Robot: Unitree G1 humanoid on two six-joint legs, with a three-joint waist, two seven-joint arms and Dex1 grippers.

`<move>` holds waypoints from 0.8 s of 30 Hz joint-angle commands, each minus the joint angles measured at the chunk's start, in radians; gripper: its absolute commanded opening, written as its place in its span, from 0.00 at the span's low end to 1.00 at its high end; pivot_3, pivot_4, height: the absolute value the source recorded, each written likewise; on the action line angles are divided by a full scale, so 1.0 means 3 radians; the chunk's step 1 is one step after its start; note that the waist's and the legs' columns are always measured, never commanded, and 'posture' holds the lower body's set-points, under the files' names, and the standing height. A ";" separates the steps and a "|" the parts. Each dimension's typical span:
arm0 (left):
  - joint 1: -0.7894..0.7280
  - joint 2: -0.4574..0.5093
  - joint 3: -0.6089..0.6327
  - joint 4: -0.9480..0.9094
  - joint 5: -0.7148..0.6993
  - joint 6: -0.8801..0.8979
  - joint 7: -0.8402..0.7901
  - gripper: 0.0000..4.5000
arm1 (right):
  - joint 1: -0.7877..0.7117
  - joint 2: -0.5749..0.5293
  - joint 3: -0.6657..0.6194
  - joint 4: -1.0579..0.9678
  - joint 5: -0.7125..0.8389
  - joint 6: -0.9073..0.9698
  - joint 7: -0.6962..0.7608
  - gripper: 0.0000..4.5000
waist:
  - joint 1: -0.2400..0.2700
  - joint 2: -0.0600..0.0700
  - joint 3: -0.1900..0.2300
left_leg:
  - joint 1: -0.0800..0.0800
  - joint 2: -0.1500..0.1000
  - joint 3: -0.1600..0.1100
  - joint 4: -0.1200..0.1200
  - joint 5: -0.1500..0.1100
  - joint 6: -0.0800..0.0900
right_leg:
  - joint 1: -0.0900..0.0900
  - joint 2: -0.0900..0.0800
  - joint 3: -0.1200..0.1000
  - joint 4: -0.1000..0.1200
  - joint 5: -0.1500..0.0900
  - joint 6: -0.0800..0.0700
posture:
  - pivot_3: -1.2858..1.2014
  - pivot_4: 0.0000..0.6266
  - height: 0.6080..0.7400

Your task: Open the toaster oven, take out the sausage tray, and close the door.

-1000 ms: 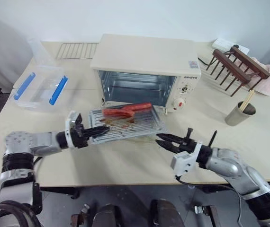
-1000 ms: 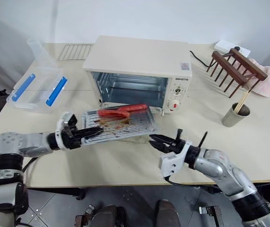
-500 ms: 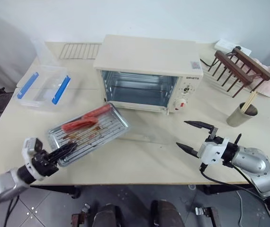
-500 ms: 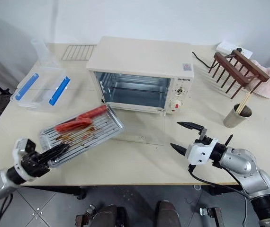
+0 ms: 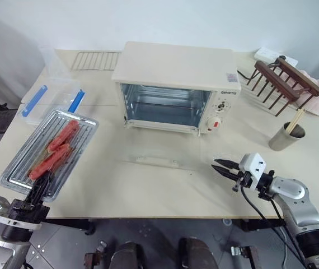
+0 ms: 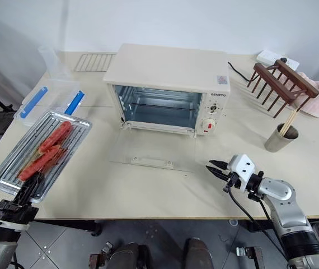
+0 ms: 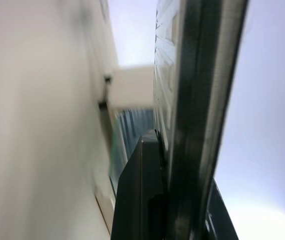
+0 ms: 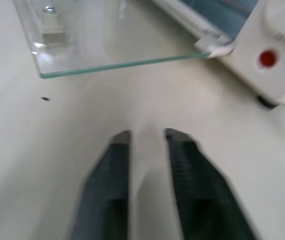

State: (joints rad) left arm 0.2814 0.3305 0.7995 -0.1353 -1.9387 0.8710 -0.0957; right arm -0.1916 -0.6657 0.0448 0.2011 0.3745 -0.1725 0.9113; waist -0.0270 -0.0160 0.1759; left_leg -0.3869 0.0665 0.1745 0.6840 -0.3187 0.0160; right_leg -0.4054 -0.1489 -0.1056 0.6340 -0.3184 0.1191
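The left gripper [image 5: 38, 190] is clamped on the near short edge of the sausage tray [image 5: 19, 168], which stretches away from it over the table's [image 5: 148, 190] left front part, red sausages [image 5: 56, 148] on it. The right gripper [image 5: 222, 166] hovers with fingers nearly together and empty, just beyond the right corner of the door [image 5: 162, 154], which lies folded down flat. Behind it stands the toaster oven [image 5: 176, 84], its cavity open.

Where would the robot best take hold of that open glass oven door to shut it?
Probably at its free front edge, by the bar handle. The door lies folded down, about level, hinged at the toaster oven. The right gripper, shut, sits just off its right corner, so coming low from the front and lifting under that edge looks easiest.
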 commanded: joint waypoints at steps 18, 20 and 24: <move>-0.0913 -0.0374 0.0325 0.0108 -0.0112 -0.0050 0.0778 0.00 | -0.0402 0.0530 -0.0178 -0.0056 0.0296 0.0287 0.0685 0.01 | 0.0002 -0.0012 -0.0007 | -0.0001 -0.0006 0.0000 0.0000 0.0002 0.0004 | 0.0007 0.0004 -0.0005 0.0005 0.0002 0.0004 | 0.52 0.24 1.00; -0.0919 -0.0369 0.0345 0.0140 -0.0112 0.0041 0.0792 0.00 | -0.0363 0.0533 -0.0247 -0.0223 0.0437 0.0398 0.0720 0.01 | 0.0002 -0.0012 -0.0007 | 0.0000 -0.0005 -0.0001 0.0000 0.0002 0.0004 | 0.0008 0.0004 -0.0005 0.0004 0.0002 0.0004 | 0.52 0.24 1.00; -0.0897 -0.0340 0.0320 0.0176 -0.0112 0.0285 0.0764 0.00 | -0.0284 0.0509 -0.0393 -0.0727 0.0742 0.0736 0.0628 0.01 | 0.0003 -0.0012 -0.0007 | -0.0001 -0.0004 -0.0003 -0.0001 0.0001 0.0003 | 0.0008 0.0004 -0.0005 0.0004 0.0002 0.0004 | 0.52 0.24 1.00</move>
State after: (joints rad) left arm 0.0098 0.2175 0.8867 -0.0642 -1.9431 0.9232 0.1496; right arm -0.2765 -0.5071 -0.0292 0.0680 0.5433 0.0229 1.1127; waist -0.0260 -0.0196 0.1738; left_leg -0.3871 0.0652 0.1736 0.6837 -0.3185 0.0169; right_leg -0.4029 -0.1477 -0.1072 0.6352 -0.3177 0.1202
